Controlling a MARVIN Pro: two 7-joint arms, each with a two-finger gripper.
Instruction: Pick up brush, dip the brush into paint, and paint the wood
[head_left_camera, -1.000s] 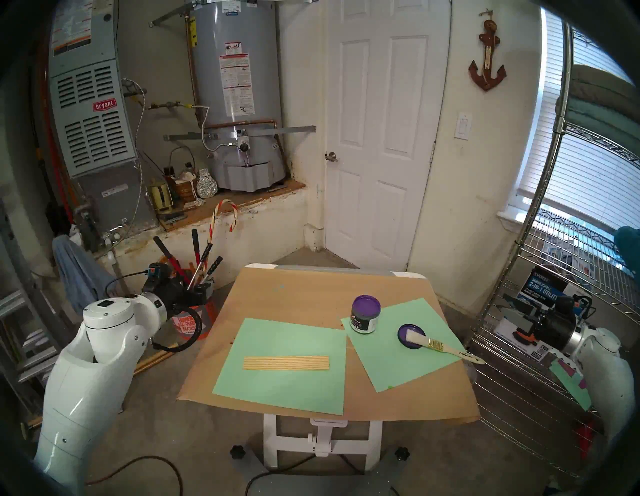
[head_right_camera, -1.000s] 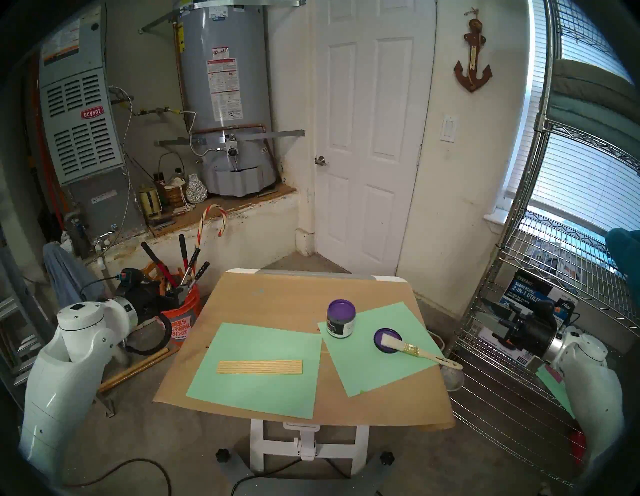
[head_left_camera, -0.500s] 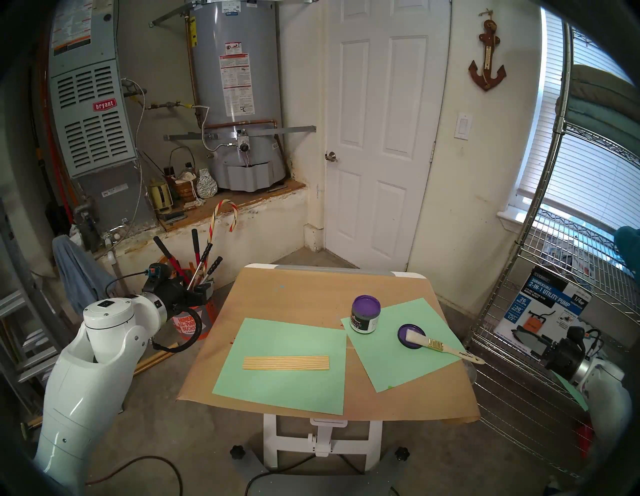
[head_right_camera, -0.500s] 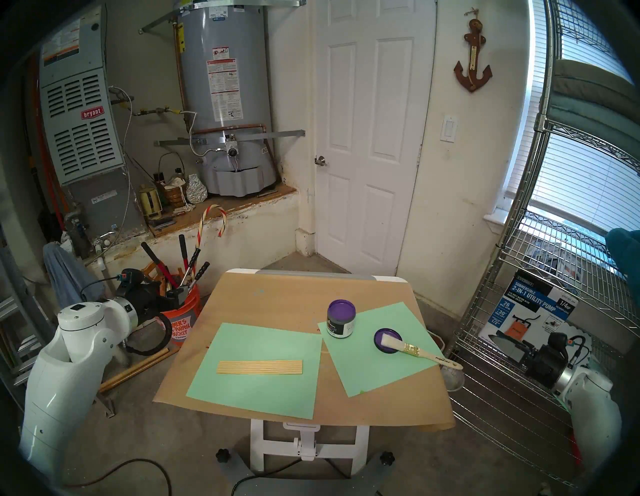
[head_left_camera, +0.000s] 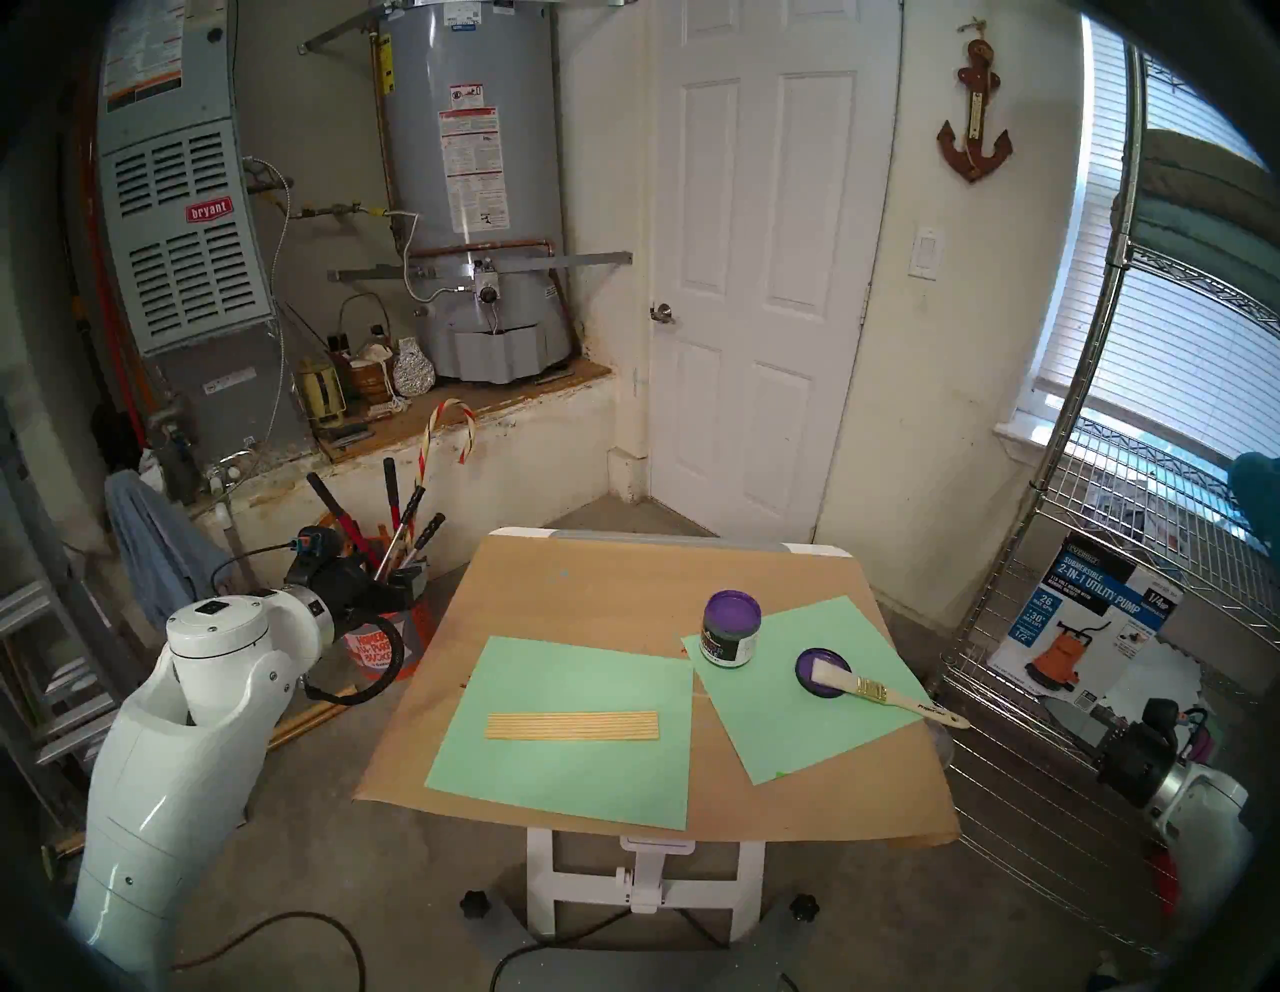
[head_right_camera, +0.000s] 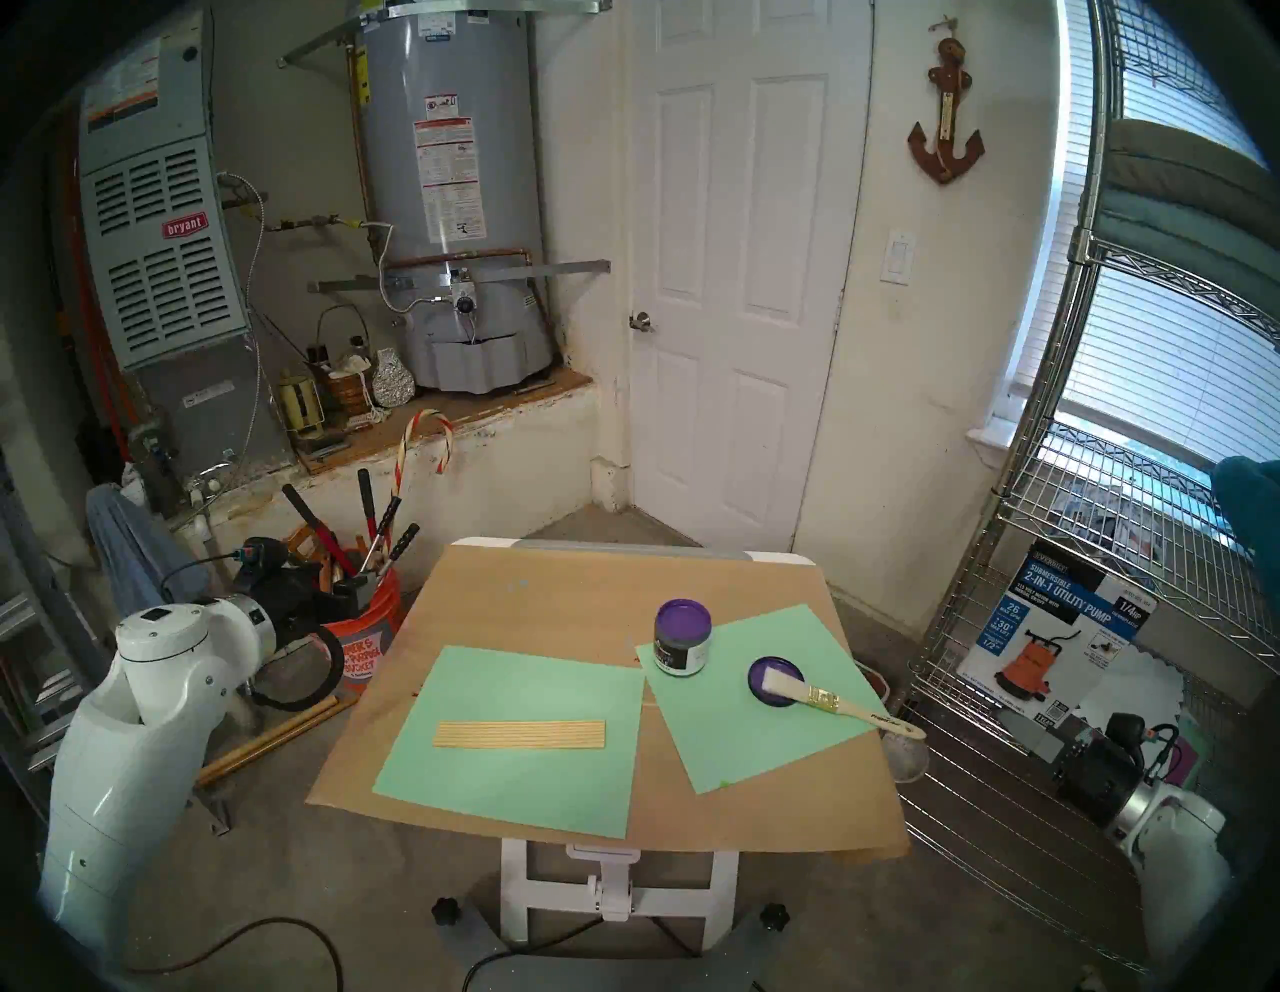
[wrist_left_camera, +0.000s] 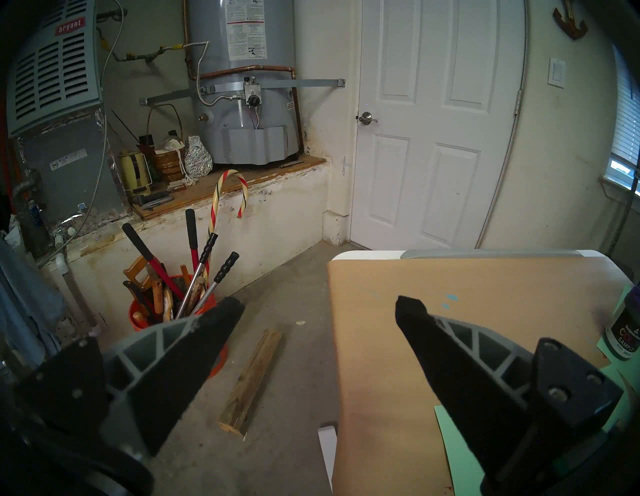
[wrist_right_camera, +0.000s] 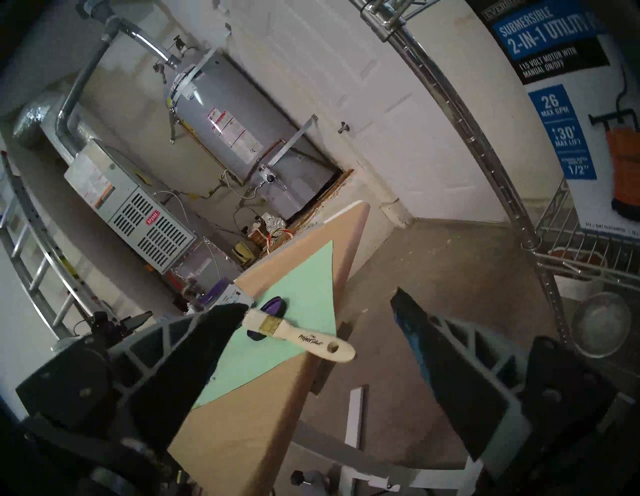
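The brush (head_left_camera: 890, 696) lies on the right-hand green sheet (head_left_camera: 783, 720) of the desk (head_left_camera: 623, 589), its white bristles resting on a purple-coated lid (head_left_camera: 810, 665) and its handle end reaching past the desk's right edge. Just left of the lid stands an open jar (head_left_camera: 731, 637) with purple paint (head_left_camera: 733, 609) at its top. The wood (head_left_camera: 572, 726), a pale striped strip, lies flat on the left green sheet (head_left_camera: 568, 755), well apart from the brush.

Both head views show the two arms off the desk's sides: the left gripper (head_left_camera: 409, 585) beside an orange bucket (head_left_camera: 374, 648) of tools, and the right arm's black wrist low by a wire shelf (head_left_camera: 1080, 623); in them the right jaws themselves cannot be made out.

The right wrist view fills that in: the right gripper (wrist_right_camera: 318, 308) has its jaws wide apart and empty, with the brush (wrist_right_camera: 304, 337) seen between them from the handle end, black lettering and hang hole visible, which the head views are too distant to show. It also shows a glass bowl (wrist_right_camera: 601, 329) by the shelf.

The left wrist view shows the left gripper (wrist_left_camera: 317, 304) with jaws apart, empty, over the floor beside the desk's left edge. A scrap board (wrist_left_camera: 251, 381) lies on the floor there, and only the jar's edge (wrist_left_camera: 623, 336) shows at the right.
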